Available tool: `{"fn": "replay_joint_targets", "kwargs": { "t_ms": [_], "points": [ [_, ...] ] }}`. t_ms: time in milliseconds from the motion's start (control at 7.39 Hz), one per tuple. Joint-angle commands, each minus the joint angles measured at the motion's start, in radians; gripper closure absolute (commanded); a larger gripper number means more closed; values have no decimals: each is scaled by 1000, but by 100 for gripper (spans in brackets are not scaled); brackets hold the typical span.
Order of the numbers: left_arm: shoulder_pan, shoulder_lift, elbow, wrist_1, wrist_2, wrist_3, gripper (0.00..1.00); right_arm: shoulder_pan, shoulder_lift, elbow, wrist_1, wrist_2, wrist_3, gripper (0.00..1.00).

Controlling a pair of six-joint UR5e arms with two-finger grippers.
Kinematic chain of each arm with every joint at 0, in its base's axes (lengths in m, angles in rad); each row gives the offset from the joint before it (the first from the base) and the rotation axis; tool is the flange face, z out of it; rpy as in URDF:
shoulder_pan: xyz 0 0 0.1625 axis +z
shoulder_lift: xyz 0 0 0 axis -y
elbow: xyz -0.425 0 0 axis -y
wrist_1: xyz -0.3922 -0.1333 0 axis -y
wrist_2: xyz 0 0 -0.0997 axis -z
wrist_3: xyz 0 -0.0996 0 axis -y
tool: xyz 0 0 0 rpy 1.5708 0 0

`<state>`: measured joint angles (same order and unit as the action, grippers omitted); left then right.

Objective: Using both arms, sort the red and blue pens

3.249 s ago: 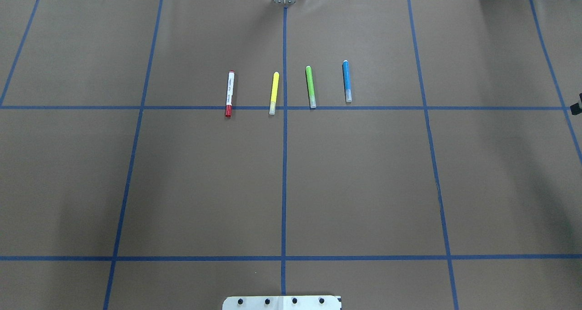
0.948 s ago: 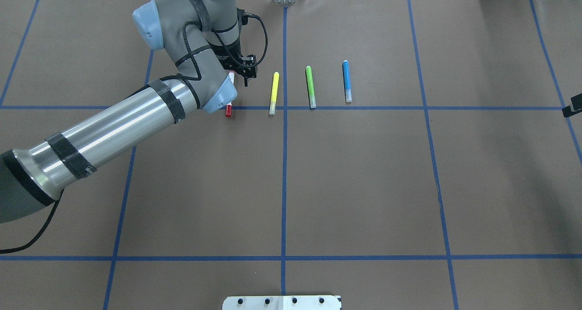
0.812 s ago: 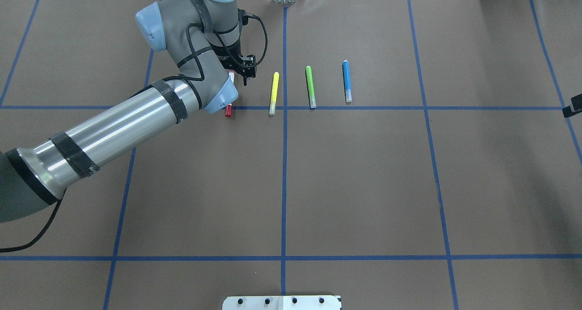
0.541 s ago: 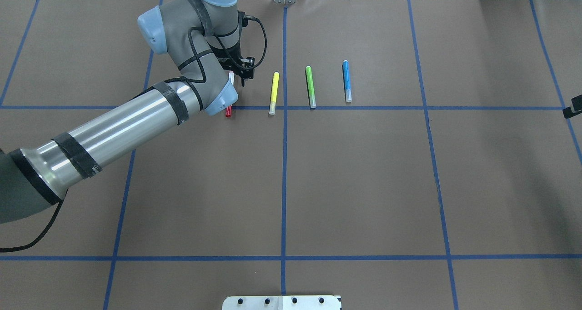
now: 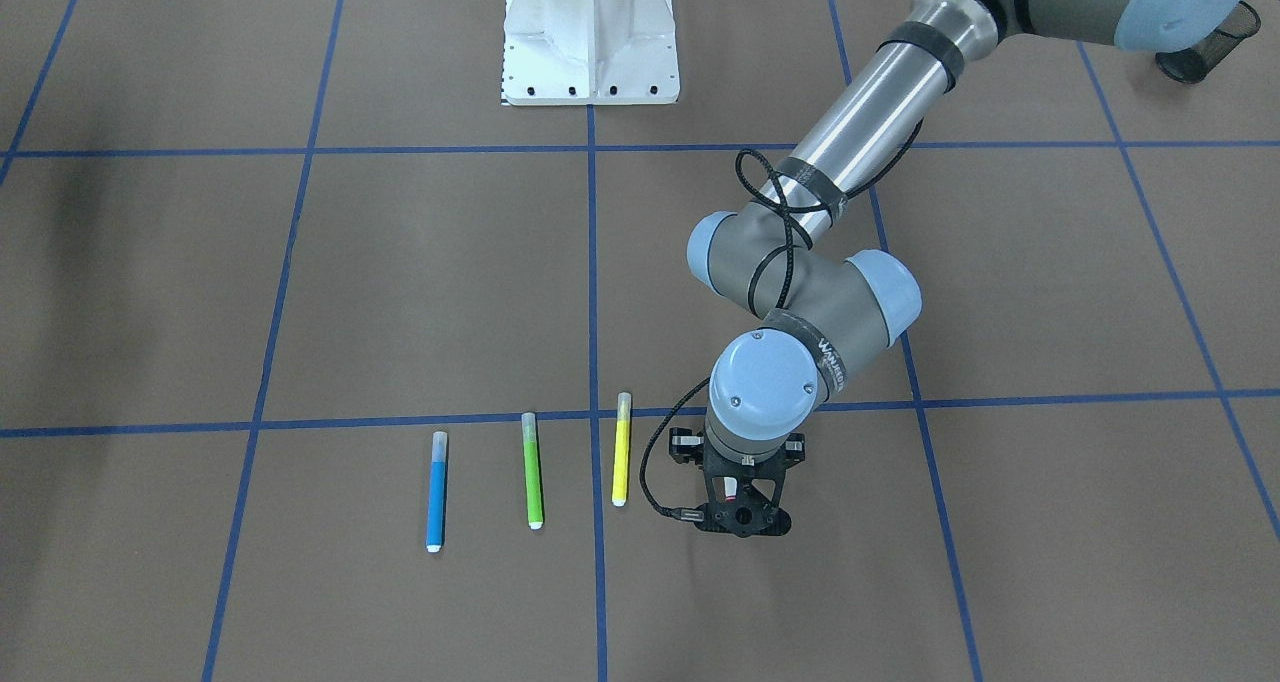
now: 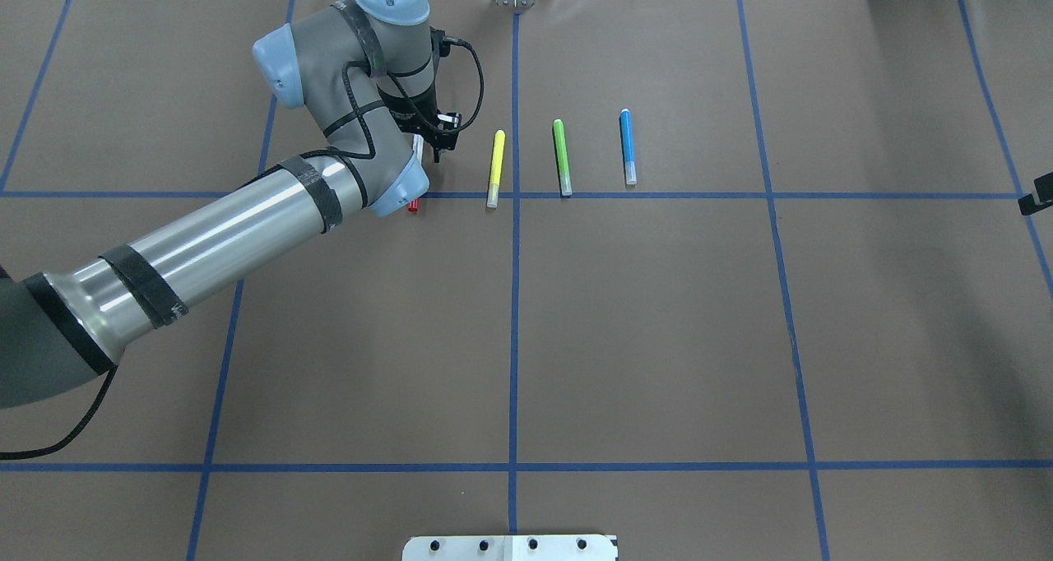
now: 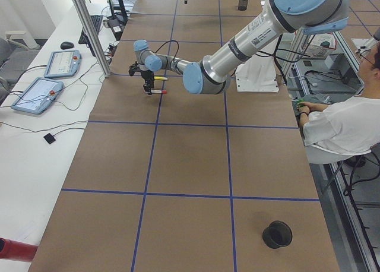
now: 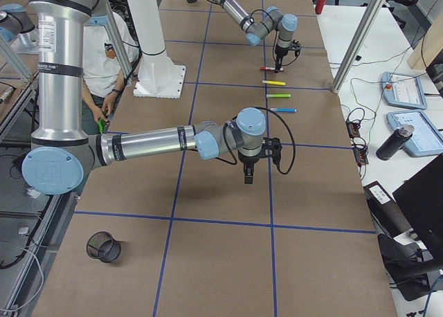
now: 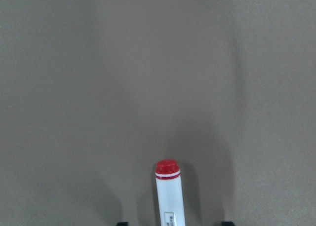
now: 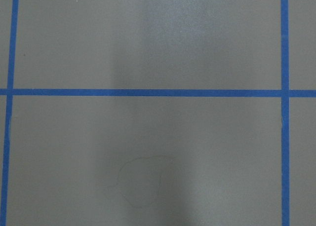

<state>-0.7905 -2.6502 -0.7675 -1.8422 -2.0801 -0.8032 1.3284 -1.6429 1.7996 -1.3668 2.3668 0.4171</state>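
Note:
The red pen (image 9: 170, 196), white-barrelled with a red tip, lies on the brown table at the left end of a row of pens. My left gripper (image 6: 428, 144) hangs straight over it, open, with a finger on each side of the barrel; only its red cap (image 6: 413, 206) pokes out below the wrist. The blue pen (image 6: 627, 146) lies at the right end of the row, apart from both arms. In the exterior right view my right gripper (image 8: 248, 173) hovers above bare table well short of the blue pen (image 8: 284, 110). Whether it is open I cannot tell.
A yellow highlighter (image 6: 496, 169) and a green highlighter (image 6: 562, 156) lie between the two pens. Black mesh cups (image 8: 104, 246) (image 7: 277, 234) stand near the table's ends. A person (image 7: 338, 129) sits beside the robot's white base (image 5: 590, 37).
The left arm has come in from the left and settled its gripper over the red pen, edging slightly nearer in the last second. No pen has moved.

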Motion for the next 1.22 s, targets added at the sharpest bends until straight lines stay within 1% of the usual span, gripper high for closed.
{"fn": "replay_joint_targets", "kwargs": {
  "t_ms": [0,135,271,406,812,948,1083],
  "points": [
    [0,-1,2,0,0,-4,47,0,0,0,0,0,0,0],
    [0,-1,2,1,0,-5,62,0,0,0,0,0,0,0],
    [0,-1,2,6,0,-8,97,0,0,0,0,0,0,0],
    [0,-1,2,6,0,-8,100,0,-2,0,0,0,0,0],
    [-6,-2,-12,6,-1,-14,100,0,-2,1,0,0,-1,0],
    [-7,-2,-29,6,-3,-28,100,0,-2,0,0,0,-1,0],
    [-10,4,-73,9,-3,-37,100,0,-2,1,0,0,-1,0]
  ]
}}
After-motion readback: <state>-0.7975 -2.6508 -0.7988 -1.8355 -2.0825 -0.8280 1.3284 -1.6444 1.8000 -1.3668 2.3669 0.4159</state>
